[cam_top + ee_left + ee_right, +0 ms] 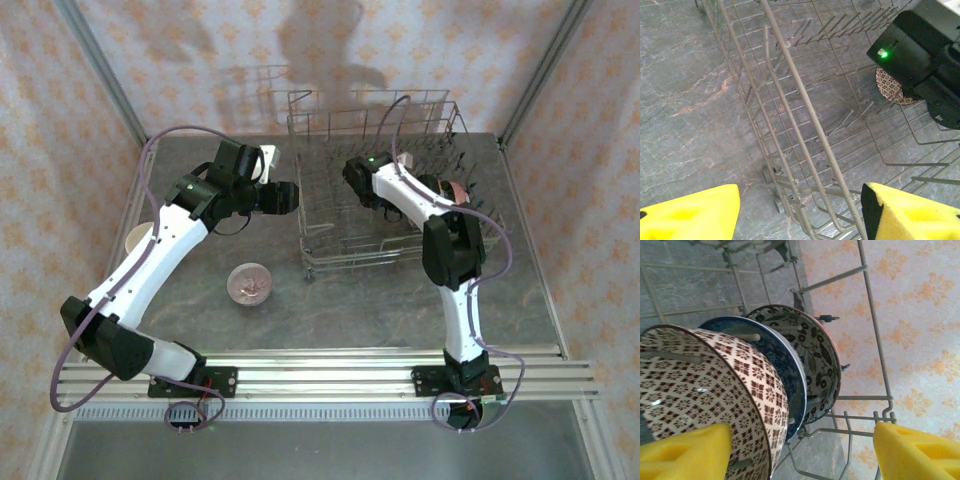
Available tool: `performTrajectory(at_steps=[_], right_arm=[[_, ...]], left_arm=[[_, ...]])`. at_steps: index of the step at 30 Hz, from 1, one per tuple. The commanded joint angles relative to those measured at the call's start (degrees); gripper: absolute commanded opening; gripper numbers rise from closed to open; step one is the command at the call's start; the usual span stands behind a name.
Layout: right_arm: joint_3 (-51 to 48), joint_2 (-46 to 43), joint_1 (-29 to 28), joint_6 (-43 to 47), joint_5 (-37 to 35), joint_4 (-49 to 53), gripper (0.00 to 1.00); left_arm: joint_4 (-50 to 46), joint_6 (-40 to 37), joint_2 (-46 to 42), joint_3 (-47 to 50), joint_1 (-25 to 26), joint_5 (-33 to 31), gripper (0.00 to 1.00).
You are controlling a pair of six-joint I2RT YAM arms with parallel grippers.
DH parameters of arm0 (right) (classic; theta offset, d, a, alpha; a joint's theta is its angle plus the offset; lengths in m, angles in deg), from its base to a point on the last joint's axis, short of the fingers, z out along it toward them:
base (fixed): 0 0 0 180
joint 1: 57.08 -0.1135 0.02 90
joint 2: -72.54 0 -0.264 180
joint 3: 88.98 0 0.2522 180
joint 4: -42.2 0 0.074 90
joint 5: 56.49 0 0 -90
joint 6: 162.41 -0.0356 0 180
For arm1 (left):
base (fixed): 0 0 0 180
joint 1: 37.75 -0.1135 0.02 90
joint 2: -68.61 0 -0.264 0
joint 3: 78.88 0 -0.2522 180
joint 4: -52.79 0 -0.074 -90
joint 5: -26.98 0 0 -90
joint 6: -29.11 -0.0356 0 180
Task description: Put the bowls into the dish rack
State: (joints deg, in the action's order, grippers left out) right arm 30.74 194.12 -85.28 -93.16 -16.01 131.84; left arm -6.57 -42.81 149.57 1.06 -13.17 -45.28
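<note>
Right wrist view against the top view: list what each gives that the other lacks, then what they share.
Right wrist view: close up, three bowls stand on edge in a row in the dish rack: a brown-checked bowl, a blue bowl and a black floral bowl, their patterns clear, with the right claw open beside the brown one. Top view: a pink bowl sitting on the table, and the left arm stretched toward the rack. Shared: the dish rack and the patterned wall behind it.
</note>
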Motion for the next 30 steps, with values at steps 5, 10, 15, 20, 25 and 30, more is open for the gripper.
performTrajectory(at_steps=[5,10,15,20,25,30], right_arm=[[2.59,-5.93,-0.54,3.87,5.51,-5.71,0.74],[2.01,-12.29,-0.62,5.03,8.50,-10.94,0.72],[-2.36,-22.00,-0.53,6.63,15.29,-20.24,0.75],[-3.11,-26.12,-0.62,7.02,19.75,-20.97,0.75],[-4.28,-29.64,-0.92,7.75,27.86,-16.67,0.83],[-14.66,-40.52,-2.06,7.04,37.08,-21.25,0.81]], left_arm=[[-2.42,0.50,-1.51,-2.54,-1.20,-2.24,0.66],[-4.76,0.89,-6.10,-0.43,-2.22,-4.30,0.67],[-7.32,1.60,-13.02,6.93,-4.71,-6.12,0.67],[-9.27,3.11,-18.97,14.79,-6.67,-7.33,0.68],[-11.72,5.21,-22.05,20.51,-7.76,-9.35,0.71],[-11.29,8.11,-22.98,27.73,-11.28,-9.01,0.76]])
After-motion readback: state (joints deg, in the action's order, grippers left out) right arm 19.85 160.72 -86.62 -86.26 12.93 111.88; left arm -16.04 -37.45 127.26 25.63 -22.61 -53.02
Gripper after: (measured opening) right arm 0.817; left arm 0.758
